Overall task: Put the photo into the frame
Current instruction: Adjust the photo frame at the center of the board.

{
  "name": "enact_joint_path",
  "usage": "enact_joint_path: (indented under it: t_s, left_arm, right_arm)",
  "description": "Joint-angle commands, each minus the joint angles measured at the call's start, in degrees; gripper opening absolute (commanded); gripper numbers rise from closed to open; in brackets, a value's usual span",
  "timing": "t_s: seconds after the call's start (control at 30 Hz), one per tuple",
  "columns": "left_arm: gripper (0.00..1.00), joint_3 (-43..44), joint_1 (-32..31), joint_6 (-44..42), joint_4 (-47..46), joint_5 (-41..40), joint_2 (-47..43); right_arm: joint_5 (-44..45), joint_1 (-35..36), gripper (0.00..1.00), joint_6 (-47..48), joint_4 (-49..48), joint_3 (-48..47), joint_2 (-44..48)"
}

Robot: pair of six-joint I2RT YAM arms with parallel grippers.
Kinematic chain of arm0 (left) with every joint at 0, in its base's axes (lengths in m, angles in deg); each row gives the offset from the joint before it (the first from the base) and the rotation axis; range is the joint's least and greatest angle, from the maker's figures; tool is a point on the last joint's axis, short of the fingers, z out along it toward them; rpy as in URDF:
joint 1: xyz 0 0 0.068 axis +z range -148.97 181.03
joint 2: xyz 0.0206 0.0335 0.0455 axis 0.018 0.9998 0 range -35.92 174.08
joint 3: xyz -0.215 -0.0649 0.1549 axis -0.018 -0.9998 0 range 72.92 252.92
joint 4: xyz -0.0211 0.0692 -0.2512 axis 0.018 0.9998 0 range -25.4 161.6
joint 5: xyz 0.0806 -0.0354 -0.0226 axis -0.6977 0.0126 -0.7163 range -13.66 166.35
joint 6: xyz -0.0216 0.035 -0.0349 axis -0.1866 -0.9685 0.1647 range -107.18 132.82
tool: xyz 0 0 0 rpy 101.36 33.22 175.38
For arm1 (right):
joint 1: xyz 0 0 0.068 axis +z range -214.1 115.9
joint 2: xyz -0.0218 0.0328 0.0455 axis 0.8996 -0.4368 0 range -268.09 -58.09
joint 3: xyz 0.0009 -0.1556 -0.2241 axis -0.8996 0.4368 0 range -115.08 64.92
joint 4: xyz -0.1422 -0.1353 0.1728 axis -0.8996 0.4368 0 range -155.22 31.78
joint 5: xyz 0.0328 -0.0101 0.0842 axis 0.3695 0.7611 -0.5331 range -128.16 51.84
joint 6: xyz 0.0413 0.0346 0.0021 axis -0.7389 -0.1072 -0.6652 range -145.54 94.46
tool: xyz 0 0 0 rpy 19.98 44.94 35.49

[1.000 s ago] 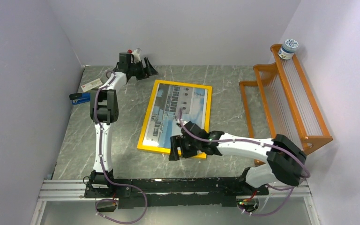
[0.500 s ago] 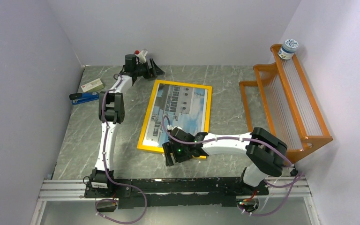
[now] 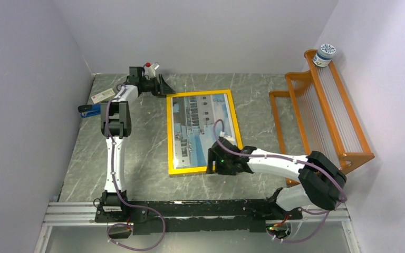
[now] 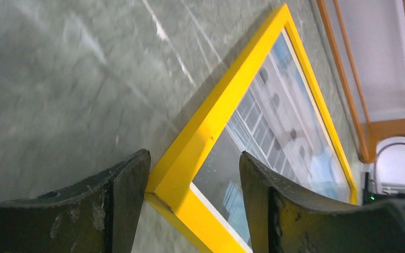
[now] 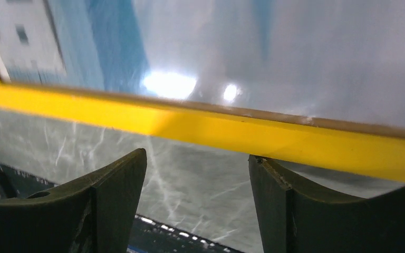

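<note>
The frame (image 3: 169, 134), with a thin yellow border, lies flat on the grey marble table. The photo (image 3: 198, 126) of a white building and blue sky shows behind its pane. My left gripper (image 3: 161, 87) is at the frame's far left corner. In the left wrist view its open jaws (image 4: 195, 163) straddle that corner of the frame (image 4: 227, 95): one finger touches the outer edge, the other hangs over the photo (image 4: 279, 121). My right gripper (image 3: 210, 166) is at the near right edge. Its jaws (image 5: 198, 163) stand open with one fingertip against the frame (image 5: 216, 129).
An orange slatted rack (image 3: 321, 110) stands along the right wall with a small jar (image 3: 325, 54) on top. A blue stapler (image 3: 89, 110) and a small box (image 3: 103, 95) lie at the far left. The arms' black rail (image 3: 190, 211) runs along the near edge.
The frame has swung from a tilted position to lie square to the table. My right gripper slid right along its near edge. My left gripper shifted at the far corner and its jaws narrowed.
</note>
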Motion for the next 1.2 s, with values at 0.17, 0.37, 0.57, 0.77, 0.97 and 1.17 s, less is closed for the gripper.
enact_joint_path:
  t_s: [0.17, 0.37, 0.57, 0.77, 0.97, 1.17]
  left_arm:
    - [0.64, -12.30, 1.87, -13.78, 26.66, -1.98, -10.13]
    - [0.62, -20.76, 1.87, -20.70, 41.59, -10.05, -17.87]
    - [0.63, -24.10, 3.42, -24.62, 52.82, -18.10, -18.23]
    - [0.62, -34.59, 4.07, -17.68, 46.29, -16.71, -22.95]
    - [0.60, -43.97, 3.43, -2.20, 40.52, -23.38, -29.10]
    - [0.62, -56.43, 2.33, 3.38, 34.45, -27.47, -39.71]
  right_arm:
    - [3.63, -14.97, 0.77, 0.81, -2.40, 2.28, 2.03]
    - [6.34, -20.66, 0.82, 2.06, -3.52, -3.37, -4.11]
    - [1.59, -26.74, 0.85, 6.01, -10.12, -9.34, -10.10]
    - [-2.07, -31.67, 0.85, 8.75, -11.41, -16.88, -16.25]
    - [-9.06, -34.68, 0.85, 10.56, -13.07, -22.80, -22.19]
    - [-14.94, -35.18, 0.88, 13.57, -11.79, -28.92, -27.39]
